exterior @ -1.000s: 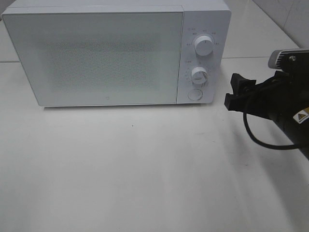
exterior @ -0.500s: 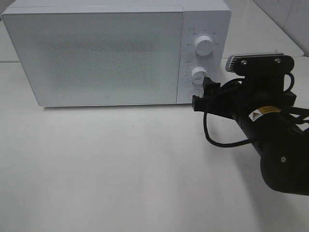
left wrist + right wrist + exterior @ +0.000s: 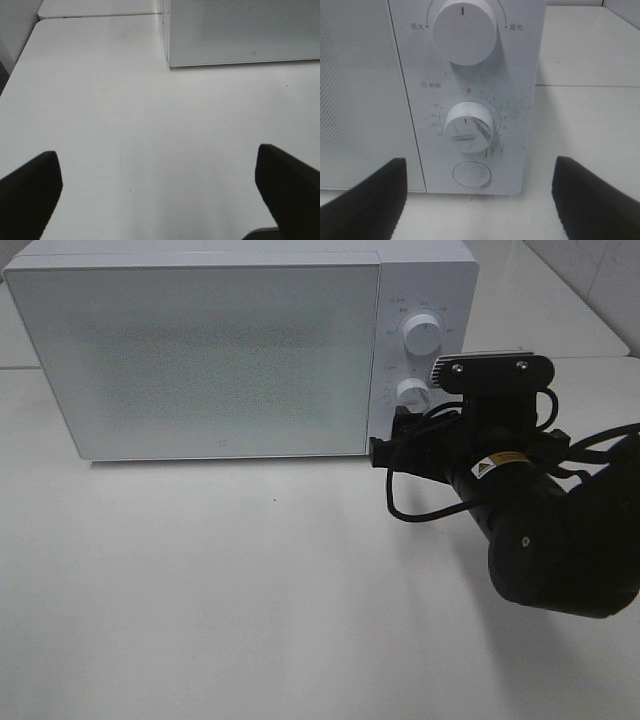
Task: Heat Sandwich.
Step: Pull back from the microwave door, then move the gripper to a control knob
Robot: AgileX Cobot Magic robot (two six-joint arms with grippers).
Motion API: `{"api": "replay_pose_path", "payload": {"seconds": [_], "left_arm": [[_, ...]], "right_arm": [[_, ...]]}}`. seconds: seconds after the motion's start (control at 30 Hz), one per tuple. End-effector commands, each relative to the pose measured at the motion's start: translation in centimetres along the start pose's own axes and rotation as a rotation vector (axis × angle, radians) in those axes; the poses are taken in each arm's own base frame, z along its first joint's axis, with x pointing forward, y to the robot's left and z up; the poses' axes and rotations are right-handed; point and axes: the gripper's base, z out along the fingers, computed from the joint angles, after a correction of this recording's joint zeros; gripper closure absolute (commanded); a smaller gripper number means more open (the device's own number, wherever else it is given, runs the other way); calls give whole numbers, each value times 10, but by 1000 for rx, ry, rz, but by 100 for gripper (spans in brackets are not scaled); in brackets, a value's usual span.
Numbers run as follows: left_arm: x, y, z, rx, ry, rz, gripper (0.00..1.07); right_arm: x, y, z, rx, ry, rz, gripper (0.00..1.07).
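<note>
I can't find the sandwich in any view; the microwave (image 3: 200, 350) has its frosted door (image 3: 210, 360) shut and I can't see inside. My right end effector (image 3: 479, 172) sits close in front of the control panel, fingers spread wide and gripping nothing, framing the timer dial (image 3: 468, 127) and the round button (image 3: 471, 175) below it. My left end effector (image 3: 160, 187) hangs over the bare bench (image 3: 150, 115), even wider apart, holding nothing.
</note>
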Motion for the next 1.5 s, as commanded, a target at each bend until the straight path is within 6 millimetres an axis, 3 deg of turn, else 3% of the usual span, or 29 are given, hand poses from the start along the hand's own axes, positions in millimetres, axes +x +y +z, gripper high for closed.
{"api": "replay_pose_path", "payload": {"seconds": [0.03,0.77,1.27,1.43,1.5], "left_arm": [[2,0,-3,-7,-37,-4,5],[2,0,-3,-5,-37,-5,5],[2,0,-3,-5,-37,-5,5],[2,0,-3,-5,-37,-5,5],[2,0,-3,-5,-37,-5,5]], "right_arm": [[-2,4,7,5,-30,-9,31],[4,8,66,38,-60,-18,31],[8,5,76,44,-55,3,32],[8,5,76,44,-63,7,41],[7,5,76,45,-66,7,54]]}}
